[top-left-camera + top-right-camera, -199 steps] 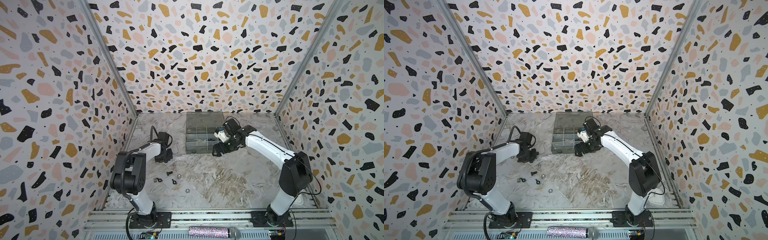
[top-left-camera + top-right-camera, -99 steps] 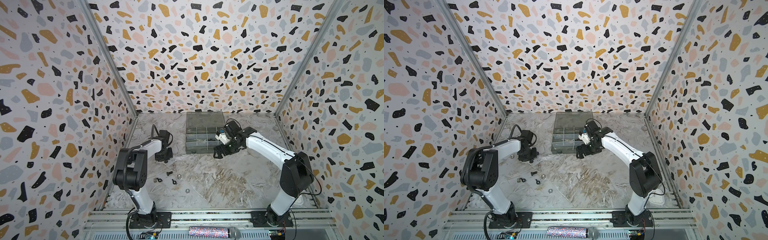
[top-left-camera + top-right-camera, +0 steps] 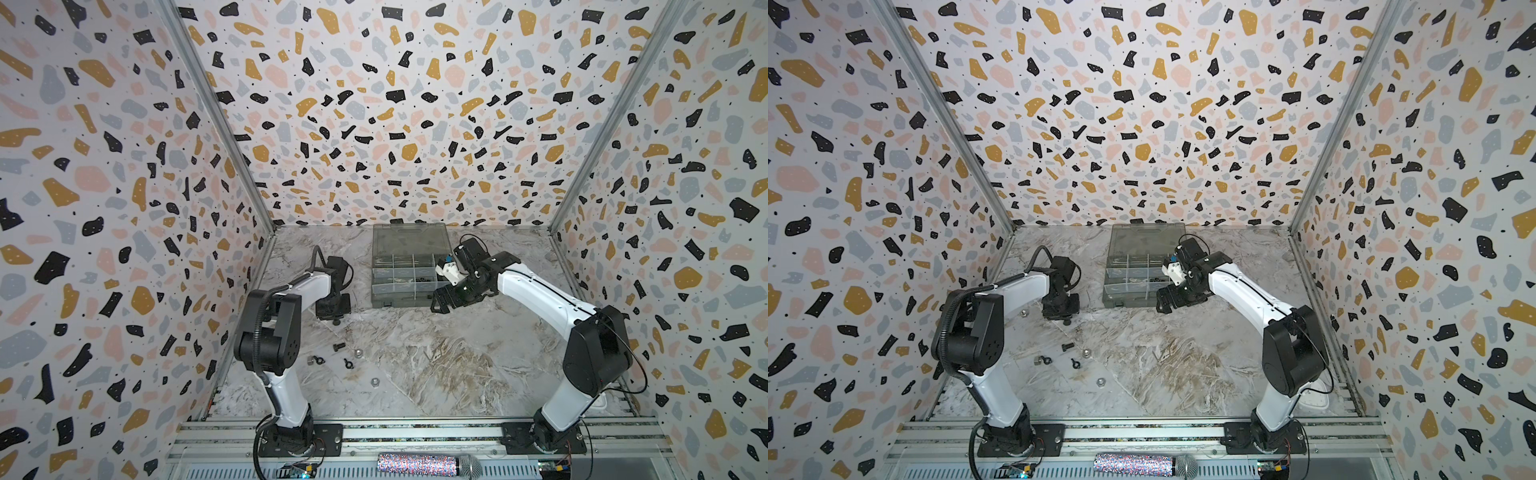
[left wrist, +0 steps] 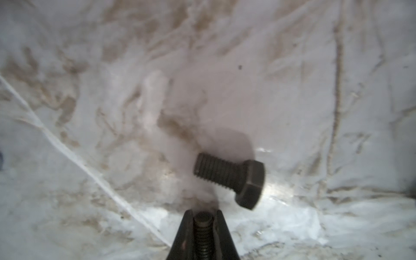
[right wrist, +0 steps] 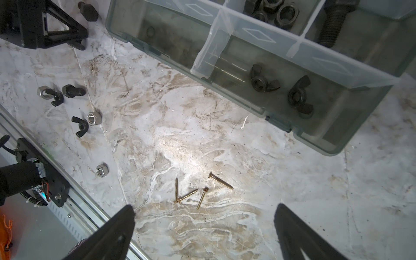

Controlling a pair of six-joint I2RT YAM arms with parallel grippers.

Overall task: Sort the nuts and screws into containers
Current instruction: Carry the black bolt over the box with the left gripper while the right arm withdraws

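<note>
My left gripper (image 4: pixel 203 221) is shut on the threaded shank of a black screw, low over the table left of the box (image 3: pixel 332 307). A second black screw (image 4: pixel 231 177) lies on the table just past the fingertips. My right gripper (image 5: pixel 203 209) is open and holds nothing; it hangs at the front right corner of the containers box (image 3: pixel 409 266). Black wing nuts (image 5: pixel 263 81) lie in a front compartment, with hex nuts (image 5: pixel 276 11) and a bolt (image 5: pixel 333 20) in compartments behind. A loose screw (image 3: pixel 339 346), wing nuts (image 5: pixel 80 126) and silver nuts (image 5: pixel 94 118) lie front left.
Several thin brass wood screws (image 5: pixel 198 190) lie on the marble table just beyond my right fingertips. The box's lid (image 3: pixel 1148 237) lies open flat toward the back wall. A silver nut (image 3: pixel 375 381) sits alone near the front. A metal rail (image 3: pixel 415 432) runs along the front edge.
My left gripper has closed on the black screw. The left arm's elbow has swung a little. My right gripper has drifted slightly away from the box, still open.
</note>
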